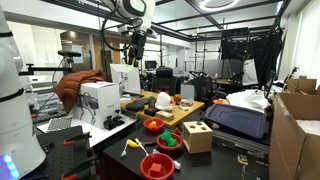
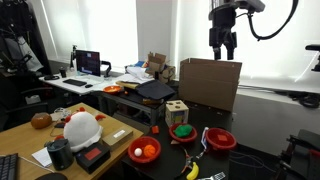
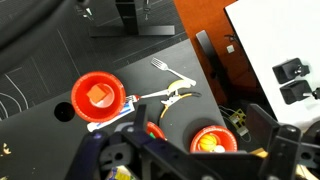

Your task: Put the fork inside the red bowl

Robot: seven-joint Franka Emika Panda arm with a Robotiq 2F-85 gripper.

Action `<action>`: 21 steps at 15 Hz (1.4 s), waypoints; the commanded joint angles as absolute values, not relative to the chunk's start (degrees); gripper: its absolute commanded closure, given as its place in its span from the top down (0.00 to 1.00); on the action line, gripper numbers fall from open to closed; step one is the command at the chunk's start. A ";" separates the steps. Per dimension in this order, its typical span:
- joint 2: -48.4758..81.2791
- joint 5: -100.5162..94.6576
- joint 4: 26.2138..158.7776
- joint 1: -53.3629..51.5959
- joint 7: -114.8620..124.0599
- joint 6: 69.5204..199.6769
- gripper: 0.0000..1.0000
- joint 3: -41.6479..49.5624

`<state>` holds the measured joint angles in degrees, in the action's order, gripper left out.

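Observation:
A white fork (image 3: 160, 68) lies on the black table top, clear of every bowl; in an exterior view it is a pale sliver near the front edge (image 2: 215, 176). The red bowl (image 3: 97, 96) sits near it and also shows in both exterior views (image 1: 157, 166) (image 2: 220, 139). A yellow and white tool (image 3: 173, 95) lies between fork and bowl. My gripper (image 3: 196, 125) hangs high above the table, open and empty, as both exterior views show (image 1: 138, 40) (image 2: 222, 45).
Another red bowl holds an orange ball and a white ball (image 3: 211, 140) (image 2: 144, 152). A further one holds green items (image 2: 183, 131) (image 1: 168, 139). A wooden block box (image 2: 177, 112) and a large cardboard box (image 2: 208, 82) stand behind them.

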<state>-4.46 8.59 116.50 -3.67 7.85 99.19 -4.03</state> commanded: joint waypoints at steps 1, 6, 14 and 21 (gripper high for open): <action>6.42 11.69 108.57 -3.78 6.58 101.50 1.00 -3.95; 17.21 11.36 100.98 -3.86 6.20 104.18 1.00 -4.08; 27.32 8.20 94.83 -6.41 1.86 104.85 1.00 -5.45; 34.62 2.32 92.48 -9.12 1.94 108.41 1.00 -5.15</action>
